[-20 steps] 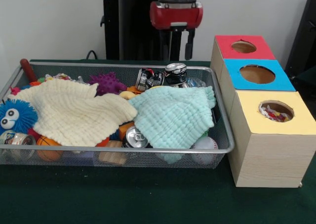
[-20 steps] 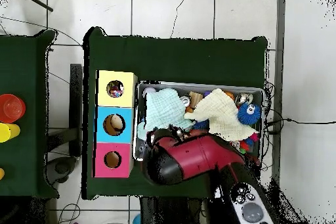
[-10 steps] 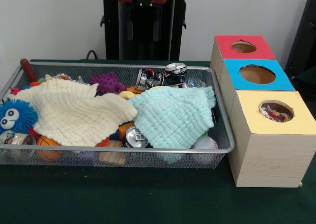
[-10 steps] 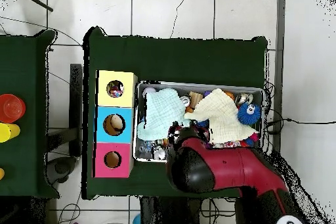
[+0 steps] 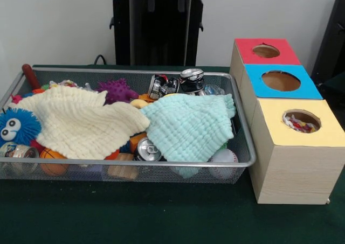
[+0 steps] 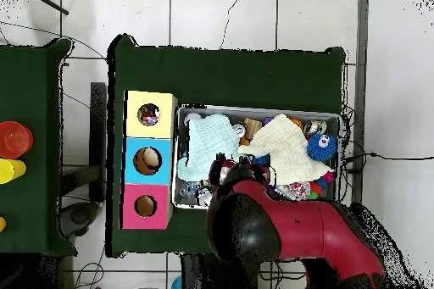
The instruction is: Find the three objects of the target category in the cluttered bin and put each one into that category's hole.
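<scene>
Over the wire bin [image 5: 245,163] on the green counter [image 5: 161,217], the red arm [image 6: 280,230] hangs high; the hand itself is hidden under the arm's bulk from above but its open fingers show at the top of the front view. My guess is that the search is only partly done and nothing is in its grip. The next move calls for coming down and shifting a cloth or picking a can.

Two cloths cover most of the bin, a cream one [image 5: 81,120] beside a mint one [image 5: 188,125]. Crushed cans [image 5: 178,83] lie against the far wall, and another can [image 5: 146,150] peeks out at the mint cloth's near edge. A purple spiky toy [image 5: 117,90], a blue fuzzy toy [image 5: 17,126], a small basketball [image 5: 51,159] and a baseball [image 5: 223,157] show around the edges.

Just beside the bin stand three boxes: the yellow one's hole [image 5: 302,120] holds something colourful, the blue hole [image 5: 280,81] seems to hold something pale in the overhead view, and the red hole [image 5: 266,51] looks empty.
</scene>
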Tool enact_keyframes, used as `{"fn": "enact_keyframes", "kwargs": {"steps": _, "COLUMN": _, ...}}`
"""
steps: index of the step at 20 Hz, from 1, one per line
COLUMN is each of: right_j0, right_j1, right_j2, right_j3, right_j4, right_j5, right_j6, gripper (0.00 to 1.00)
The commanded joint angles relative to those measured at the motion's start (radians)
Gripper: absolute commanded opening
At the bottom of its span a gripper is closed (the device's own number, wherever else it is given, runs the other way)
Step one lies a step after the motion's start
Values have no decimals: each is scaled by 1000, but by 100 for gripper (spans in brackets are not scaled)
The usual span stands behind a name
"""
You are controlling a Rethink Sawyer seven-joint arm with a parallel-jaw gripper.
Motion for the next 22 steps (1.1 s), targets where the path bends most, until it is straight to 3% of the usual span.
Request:
{"fn": "enact_keyframes", "kwargs": {"steps": 1, "right_j0": 21, "right_j1": -30, "right_j2": 49, "right_j3": 3, "right_j4": 24, "right_j5": 187, "right_j6": -86, "gripper": 100}}
{"fn": "enact_keyframes", "kwargs": {"steps": 5, "right_j0": 78, "right_j1": 76, "right_j2": -5, "right_j3": -28, "right_j4": -109, "right_j5": 105, "right_j6": -32, "gripper": 100}}
{"fn": "enact_keyframes", "kwargs": {"steps": 22, "right_j0": 250, "right_j1": 401, "right_j2": -244, "right_j3": -175, "right_j4": -326, "right_j5": -61, "right_j6": 125, "gripper": 100}}
